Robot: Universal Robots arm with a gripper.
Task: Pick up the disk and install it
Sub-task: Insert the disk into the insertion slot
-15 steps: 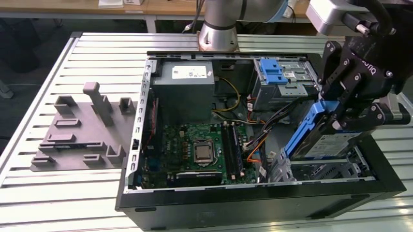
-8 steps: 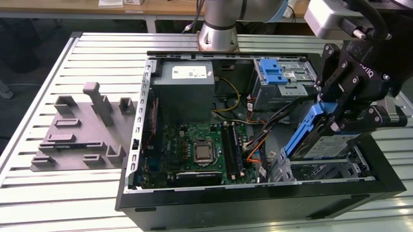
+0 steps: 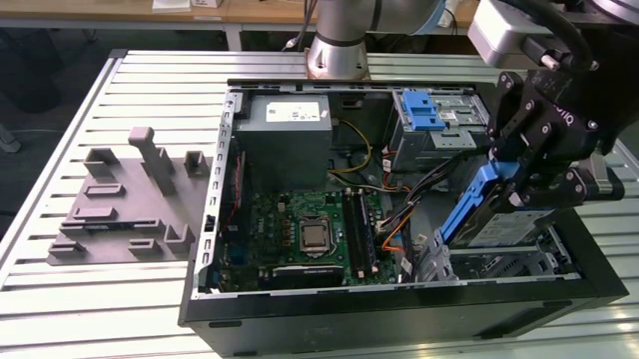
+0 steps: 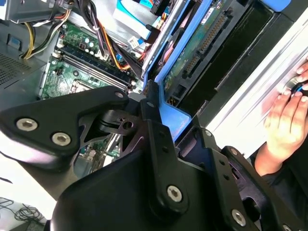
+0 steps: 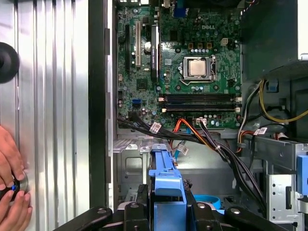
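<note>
The disk [image 3: 496, 226] is a silver drive with blue rails. It hangs tilted, nearly on edge, over the silver bay [image 3: 514, 263] in the case's front corner at the exterior view's right. My gripper [image 3: 516, 196] is shut on it from above. In the second wrist view the black fingers [image 4: 153, 113] clamp the blue rail, and the disk's [image 4: 192, 54] green circuit board side shows beyond them. The first wrist view has the blue rail end of the disk [image 5: 166, 179] between my gripper's [image 5: 167, 206] two fingers, above the bay floor.
The open black computer case [image 3: 390, 314] holds a green motherboard [image 3: 310, 233], a grey power supply box [image 3: 289, 123], a cage with a blue latch [image 3: 432, 112] and loose cables [image 5: 207, 139]. A grey fixture [image 3: 130, 202] lies at the exterior view's left. A person's hands [image 5: 12, 185] rest on the slatted table.
</note>
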